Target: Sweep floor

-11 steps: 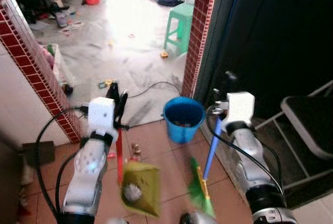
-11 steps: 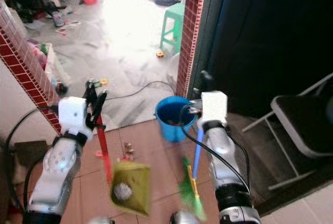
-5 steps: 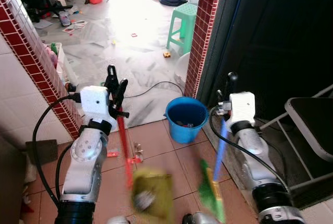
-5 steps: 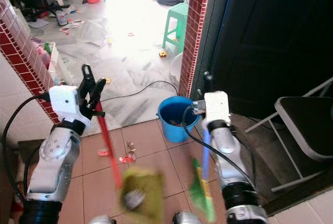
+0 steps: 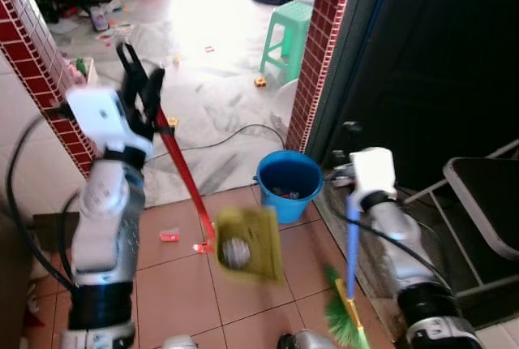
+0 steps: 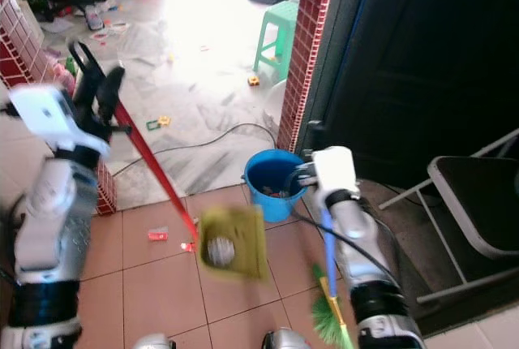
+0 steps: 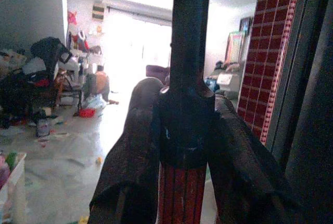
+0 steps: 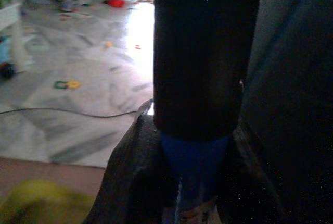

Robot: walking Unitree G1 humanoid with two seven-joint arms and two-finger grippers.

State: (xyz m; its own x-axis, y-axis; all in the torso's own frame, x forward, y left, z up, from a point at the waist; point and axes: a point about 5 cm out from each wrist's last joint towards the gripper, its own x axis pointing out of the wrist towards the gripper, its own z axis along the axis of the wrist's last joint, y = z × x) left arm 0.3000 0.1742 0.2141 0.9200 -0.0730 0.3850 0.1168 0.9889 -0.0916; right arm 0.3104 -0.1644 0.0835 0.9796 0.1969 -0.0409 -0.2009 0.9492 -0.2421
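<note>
Blue bucket [image 5: 289,184] stands on the tiles by the brick pillar [image 5: 320,49]. Left of the bucket, left gripper [image 5: 138,89] is clamped on the red-handled yellow dustpan [image 5: 247,243], blurred, a pale clump inside. Right of it, right gripper [image 8: 195,146] is clamped on the blue broom [image 5: 350,284]; green bristles cut off at the frame edge.

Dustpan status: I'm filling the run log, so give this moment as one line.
left gripper: shut on dustpan handle, raised | right gripper: shut on broom | dustpan: debris inside, near bucket

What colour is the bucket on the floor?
The bucket is blue, clearest in the left eye view.
</note>
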